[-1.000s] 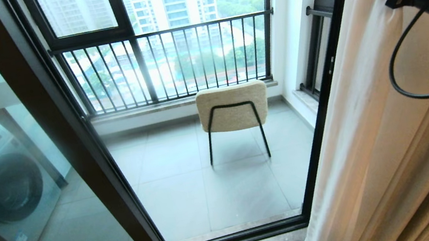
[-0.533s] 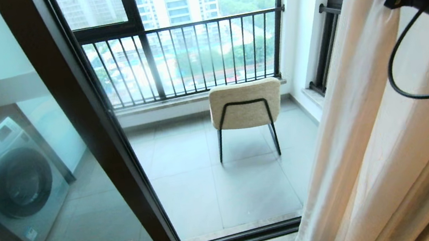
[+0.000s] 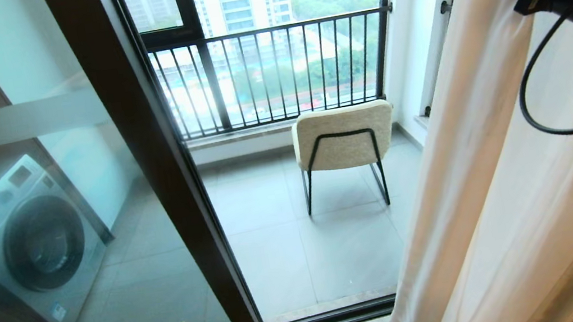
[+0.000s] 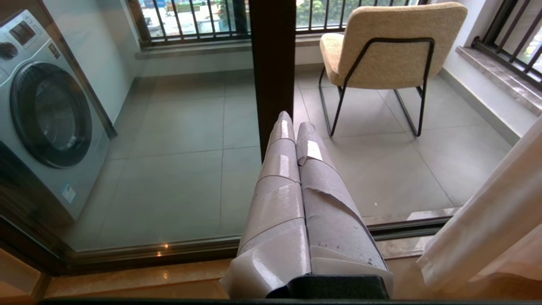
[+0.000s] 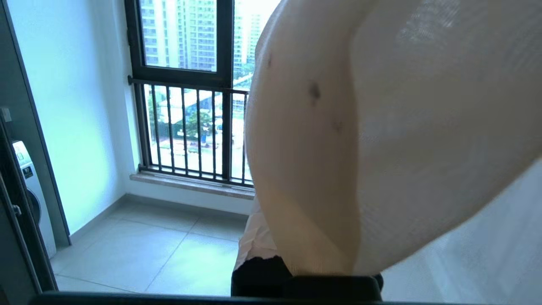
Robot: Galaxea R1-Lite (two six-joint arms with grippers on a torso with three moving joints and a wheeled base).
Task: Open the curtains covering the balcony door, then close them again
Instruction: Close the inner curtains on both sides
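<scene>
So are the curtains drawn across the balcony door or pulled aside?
Pulled aside: the curtains hang bunched at the right, leaving the balcony door glass uncovered.

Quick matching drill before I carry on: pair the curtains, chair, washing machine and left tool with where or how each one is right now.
Things:
1. curtains
2. chair
3. washing machine
4. left tool

States or places:
A. behind the left glass panel of the balcony door
B. shut, holding nothing
C. bunched at the right, gripped in the right tool
D. on the balcony floor, near the railing

Pairs: 1-C, 2-D, 3-A, 4-B
</scene>
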